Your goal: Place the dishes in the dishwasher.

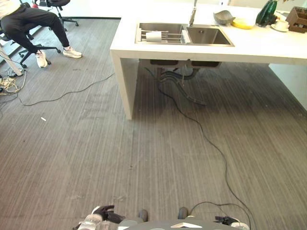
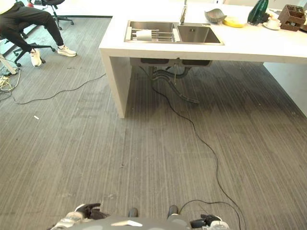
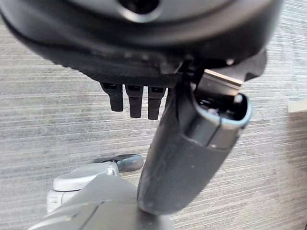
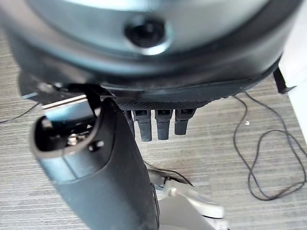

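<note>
Far ahead stands a white counter (image 1: 268,48) with a double steel sink (image 1: 211,36). A white cup (image 1: 154,35) lies on the rack in the sink's left basin. On the counter behind the sink sit a grey bowl (image 1: 223,17), a yellow plate (image 1: 243,23) and a cup on a saucer (image 1: 280,25). My left hand (image 1: 106,212) and right hand (image 1: 224,221) hang low at the near edge, far from the counter. Both are open with straight fingers (image 3: 135,100) (image 4: 158,124) and hold nothing.
A green bottle (image 1: 266,13) and a brown basket (image 1: 298,18) stand at the counter's far right. A person sits on an office chair (image 1: 29,24) at the far left. A thin cable (image 1: 62,93) trails over the grey carpet on the left.
</note>
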Tool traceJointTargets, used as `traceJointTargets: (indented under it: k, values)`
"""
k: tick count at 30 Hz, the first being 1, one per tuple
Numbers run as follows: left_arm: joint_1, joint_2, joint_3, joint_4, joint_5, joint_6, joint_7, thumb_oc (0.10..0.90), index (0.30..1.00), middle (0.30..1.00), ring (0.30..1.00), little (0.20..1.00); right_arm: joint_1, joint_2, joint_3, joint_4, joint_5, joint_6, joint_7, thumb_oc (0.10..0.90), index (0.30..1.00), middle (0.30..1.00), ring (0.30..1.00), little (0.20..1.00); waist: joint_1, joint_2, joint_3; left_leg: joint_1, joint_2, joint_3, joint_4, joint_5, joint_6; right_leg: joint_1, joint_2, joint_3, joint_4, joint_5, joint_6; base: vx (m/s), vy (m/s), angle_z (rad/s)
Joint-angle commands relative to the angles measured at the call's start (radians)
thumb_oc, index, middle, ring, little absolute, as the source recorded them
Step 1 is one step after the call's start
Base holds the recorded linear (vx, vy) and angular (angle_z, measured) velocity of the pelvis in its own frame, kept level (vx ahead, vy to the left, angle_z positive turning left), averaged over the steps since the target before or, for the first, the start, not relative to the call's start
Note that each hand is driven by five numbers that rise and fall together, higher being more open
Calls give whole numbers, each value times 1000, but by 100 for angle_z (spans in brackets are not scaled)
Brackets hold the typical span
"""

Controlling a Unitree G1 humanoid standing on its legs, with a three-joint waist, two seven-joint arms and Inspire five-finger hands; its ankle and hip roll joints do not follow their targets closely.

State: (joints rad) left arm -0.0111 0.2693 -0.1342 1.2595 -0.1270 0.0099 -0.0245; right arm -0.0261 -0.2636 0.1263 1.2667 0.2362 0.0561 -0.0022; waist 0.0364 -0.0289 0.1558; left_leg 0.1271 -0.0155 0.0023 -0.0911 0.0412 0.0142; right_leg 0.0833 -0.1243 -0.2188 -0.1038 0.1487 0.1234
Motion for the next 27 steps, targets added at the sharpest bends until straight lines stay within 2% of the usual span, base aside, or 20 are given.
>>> traceJointTargets:
  k: [1, 7, 14, 27]
  values:
    - [-87, -5, -60, -31, -3, -33, -24, 800, 900, 900, 900, 900, -88, -84, 37, -122, -25, -59, -8, 800, 900, 900, 900, 900, 28, 47, -32, -76, 7, -2, 4, -31, -54, 9, 18, 8, 16, -131, 21, 35, -8, -19]
    - [-134, 33, -84, -154, -6, -49, 4, 800, 900, 900, 900, 900, -105, -124, 54, -208, -50, -76, -18, 800, 900, 900, 900, 900, 25, 49, -40, -88, 18, -6, 4, -24, -70, -4, 20, -9, 16, -134, 25, 40, -19, -4]
    - [-128, 35, -92, -239, 118, -60, 141, 800, 900, 900, 900, 900, -75, -127, 80, -261, -119, -81, -37, 800, 900, 900, 900, 900, 34, 40, -49, -68, 20, -14, 4, -34, -75, 26, 20, -28, 16, -150, 22, 49, -23, 4]
    - [-117, 22, -119, -219, 141, -52, 132, 800, 900, 900, 900, 900, -98, -103, 90, -269, -85, -92, -50, 800, 900, 900, 900, 900, 43, 38, -71, -29, 21, -29, 4, -51, -73, 66, 30, -30, 16, -173, 12, 26, -6, 1]
